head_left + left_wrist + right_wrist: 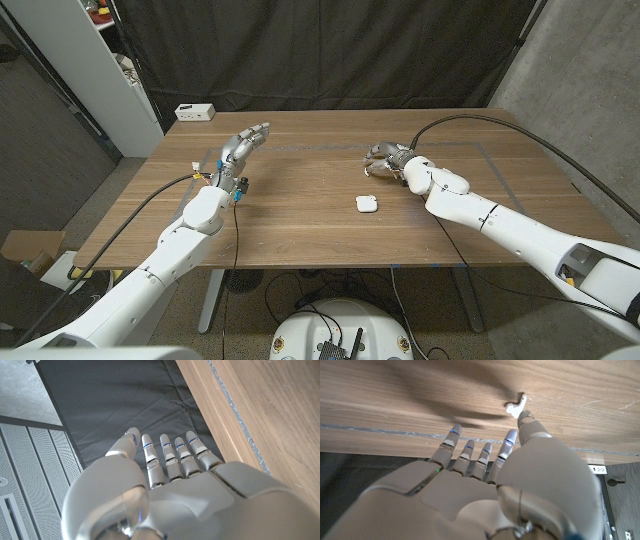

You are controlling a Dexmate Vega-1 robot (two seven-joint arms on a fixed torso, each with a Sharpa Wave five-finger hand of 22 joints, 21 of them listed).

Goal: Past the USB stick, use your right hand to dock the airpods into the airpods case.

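A white airpods case (366, 204) lies shut on the wooden table (300, 230) near its middle. My right hand (386, 158) hovers low over the table just beyond the case, fingers half curled. In the right wrist view a white airpod (516, 406) lies on the wood, and the thumb tip (526, 421) of my right hand (485, 485) sits right beside it; nothing is pinched. My left hand (243, 148) is held above the table's left part, fingers straight and holding nothing; the left wrist view shows those fingers (167, 457) past the table edge.
A white box (195, 112) sits on the table's far left corner. A white cabinet (120, 70) stands at the left. Dark curtains hang behind the table. A cable (520, 135) loops over the table's right side.
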